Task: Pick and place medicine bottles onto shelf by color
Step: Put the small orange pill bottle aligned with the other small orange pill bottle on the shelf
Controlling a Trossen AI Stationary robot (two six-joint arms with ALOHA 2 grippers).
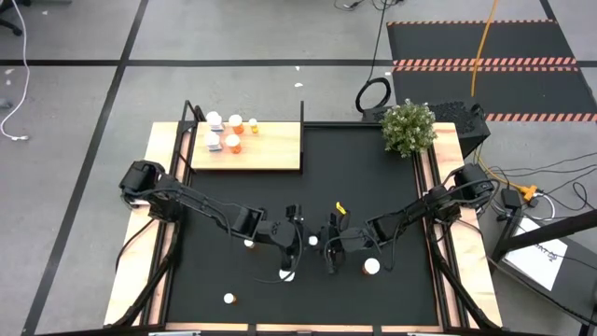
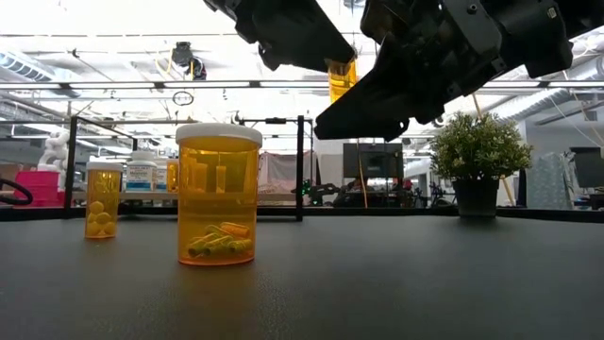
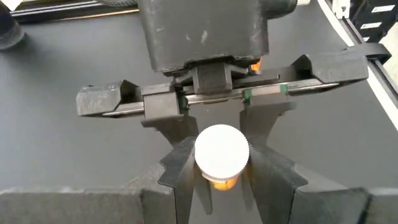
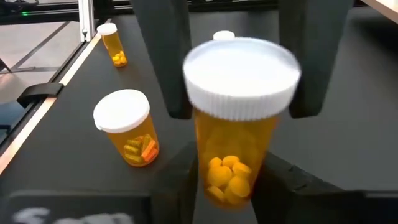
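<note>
Roughly halfway imo: the shelf point(image 1: 270, 149) at the far left of the mat already had a cluster of bottles on its left end, maybe six, a couple looking all white point(image 1: 214, 119) and the rest orange w/ white caps point(image 1: 234, 142), tho I couldn't tell from above if they were really grouped by color. Still on the black mat point(image 1: 373, 187): one loose bottle near the front left point(image 1: 229, 299), one just right of the right arm point(image 1: 371, 267), a couple more by the arms, plus the one being handled. Left gripper point(image 3: 222, 171) was mid-table, fingers closed in part way around a white-capped orange bottle point(image 3: 222, 152) sitting between them; looked like contact on both sides but can't swear to it. Right gripper point(image 4: 236, 186) was right next to it, clamped on the same orange bottle of round yellow pills point(image 4: 239, 118) and it looked lifted. Another bottle w/ capsules point(image 4: 127, 130) stood beside it on the mat.
</note>
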